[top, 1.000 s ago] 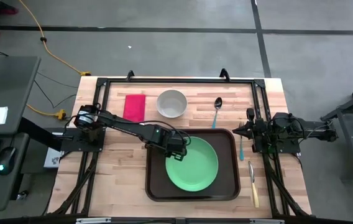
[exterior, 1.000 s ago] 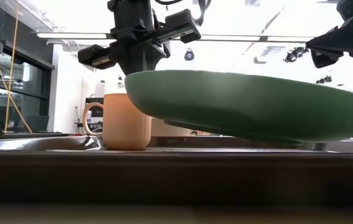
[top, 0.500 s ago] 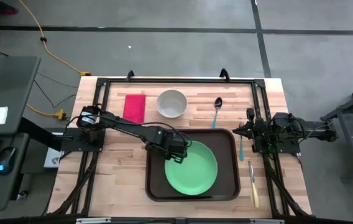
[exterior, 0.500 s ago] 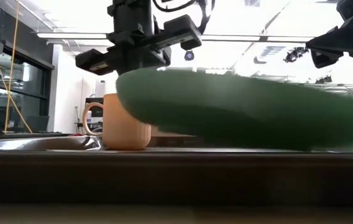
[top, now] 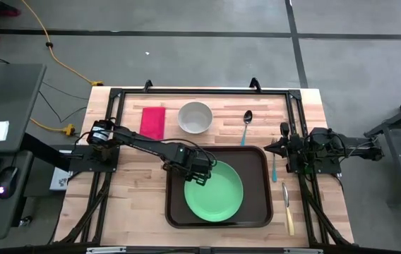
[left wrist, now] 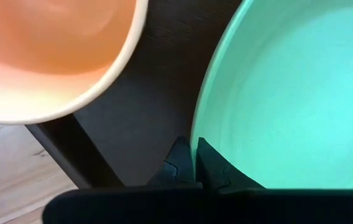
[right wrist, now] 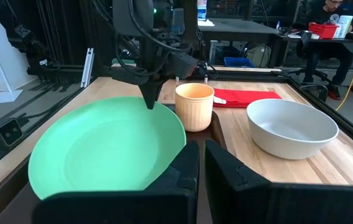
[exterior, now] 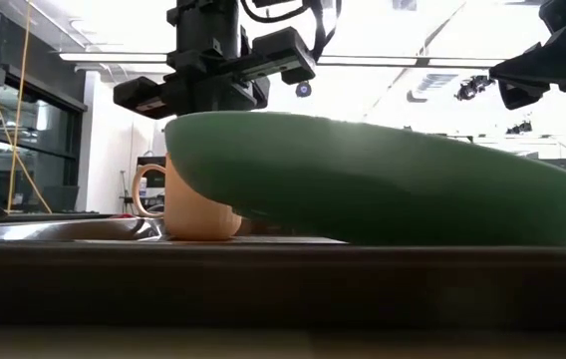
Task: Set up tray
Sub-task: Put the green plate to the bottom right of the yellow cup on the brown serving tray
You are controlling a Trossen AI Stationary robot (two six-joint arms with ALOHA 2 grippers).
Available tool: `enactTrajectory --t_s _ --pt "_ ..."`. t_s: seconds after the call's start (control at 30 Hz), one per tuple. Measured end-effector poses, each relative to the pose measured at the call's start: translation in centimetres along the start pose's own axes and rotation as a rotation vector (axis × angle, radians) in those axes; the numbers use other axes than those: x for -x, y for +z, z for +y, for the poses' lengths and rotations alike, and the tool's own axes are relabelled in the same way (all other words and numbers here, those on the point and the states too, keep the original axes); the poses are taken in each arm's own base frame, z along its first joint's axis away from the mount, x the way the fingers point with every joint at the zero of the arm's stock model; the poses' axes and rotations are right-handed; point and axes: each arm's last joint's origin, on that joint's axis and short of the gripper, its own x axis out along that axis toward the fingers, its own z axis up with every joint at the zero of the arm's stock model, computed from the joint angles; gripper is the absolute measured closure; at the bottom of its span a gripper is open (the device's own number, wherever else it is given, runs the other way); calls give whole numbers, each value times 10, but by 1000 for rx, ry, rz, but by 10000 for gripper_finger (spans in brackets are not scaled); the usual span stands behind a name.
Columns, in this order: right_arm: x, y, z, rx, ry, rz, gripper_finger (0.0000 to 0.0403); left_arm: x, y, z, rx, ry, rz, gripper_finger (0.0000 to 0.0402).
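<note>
Round glossy green plate (top: 214,192) on rimmed brown tray (top: 262,183)

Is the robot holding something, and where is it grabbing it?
Yes. The left hand pinches the green plate by its rim, on the edge nearest the cup, over the tray. The right hand holds nothing.

left pincer (top: 199,176) clamped, right pincer (top: 282,147) closed

tray (top: 260,212): you see dark brown plastic, rectangular, rounded corners, raised rim | flat on the counter (top: 130,204), near its front edge, right of centre | carries a green plate (top: 214,192)
</note>
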Motion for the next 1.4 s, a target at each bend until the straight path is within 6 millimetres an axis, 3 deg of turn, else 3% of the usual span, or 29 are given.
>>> enactTrajectory --t_s 1.4 --pt "0 0 0 0 -1 0 402 0 -1 3 0 30 2 358"
